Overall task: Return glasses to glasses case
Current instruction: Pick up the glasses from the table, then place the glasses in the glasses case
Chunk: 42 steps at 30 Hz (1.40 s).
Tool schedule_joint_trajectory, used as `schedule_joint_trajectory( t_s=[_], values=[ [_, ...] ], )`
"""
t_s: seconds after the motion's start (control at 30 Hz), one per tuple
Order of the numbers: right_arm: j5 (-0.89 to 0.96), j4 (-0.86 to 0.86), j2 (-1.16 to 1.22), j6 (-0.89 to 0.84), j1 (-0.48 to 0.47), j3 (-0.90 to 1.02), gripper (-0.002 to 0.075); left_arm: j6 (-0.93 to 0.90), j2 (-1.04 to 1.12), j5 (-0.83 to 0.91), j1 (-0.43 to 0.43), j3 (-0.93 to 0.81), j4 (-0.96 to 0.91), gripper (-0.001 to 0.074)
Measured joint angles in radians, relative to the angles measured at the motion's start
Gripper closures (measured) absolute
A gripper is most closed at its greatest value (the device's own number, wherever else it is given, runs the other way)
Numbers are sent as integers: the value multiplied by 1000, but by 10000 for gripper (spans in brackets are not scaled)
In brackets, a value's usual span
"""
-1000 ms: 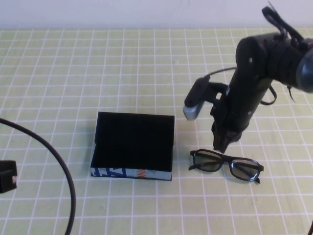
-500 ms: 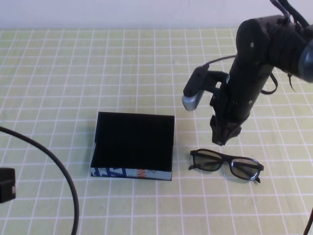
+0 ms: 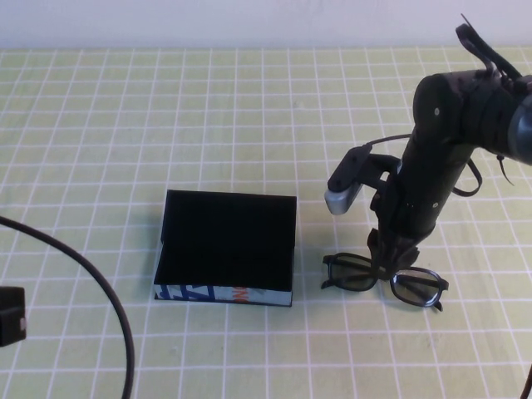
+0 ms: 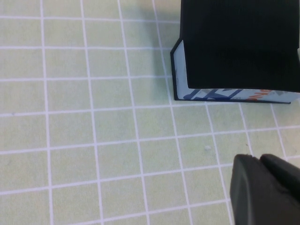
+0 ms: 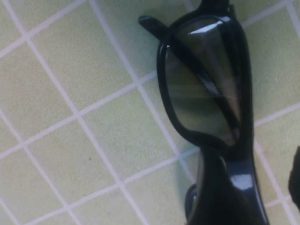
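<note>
The black thick-framed glasses (image 3: 347, 274) lie flat on the mat, just right of the glasses case (image 3: 226, 245). The case is an open black box with a light-blue printed front. My right gripper (image 3: 386, 262) points down onto the middle of the glasses. In the right wrist view the glasses (image 5: 201, 93) fill the frame, and the right gripper (image 5: 258, 187) is open with a finger on each side of the bridge. My left gripper (image 4: 265, 187) is shut and empty, high at the near left, and the case (image 4: 239, 47) lies to the right of it.
A thick black cable (image 3: 91, 266) curves across the near left of the checked green mat (image 3: 166, 116). The grey wrist camera (image 3: 342, 195) sticks out from the right arm above the case's right edge.
My right gripper rose and pulled back a little, then came down and forward onto the bridge of the glasses. The glasses, the case and the left arm have not moved.
</note>
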<state>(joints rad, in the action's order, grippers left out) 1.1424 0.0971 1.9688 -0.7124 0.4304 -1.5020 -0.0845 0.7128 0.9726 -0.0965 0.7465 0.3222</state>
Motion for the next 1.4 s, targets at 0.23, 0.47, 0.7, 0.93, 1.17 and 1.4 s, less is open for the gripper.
schedule_joint_trajectory(
  t_s=[0.23, 0.47, 0.7, 0.93, 1.17, 1.4],
  values=[
    [-5, 27, 49, 0, 0, 5, 470, 0, 0, 8, 0, 0, 0, 738],
    [26, 28, 51, 0, 0, -17, 658, 0, 0, 10, 0, 0, -2, 738],
    [66, 35, 48, 0, 0, -178, 658, 0, 0, 10, 0, 0, -2, 738],
    [77, 63, 17, 0, 33, -343, 658, -23, 0, -8, 0, 0, -16, 738],
    [85, 153, 17, -84, 186, -439, 658, -38, 0, -62, 0, 0, -16, 738],
    [84, 156, 118, -134, 304, -481, 658, -38, 0, -75, 0, 0, -16, 738]
  ],
)
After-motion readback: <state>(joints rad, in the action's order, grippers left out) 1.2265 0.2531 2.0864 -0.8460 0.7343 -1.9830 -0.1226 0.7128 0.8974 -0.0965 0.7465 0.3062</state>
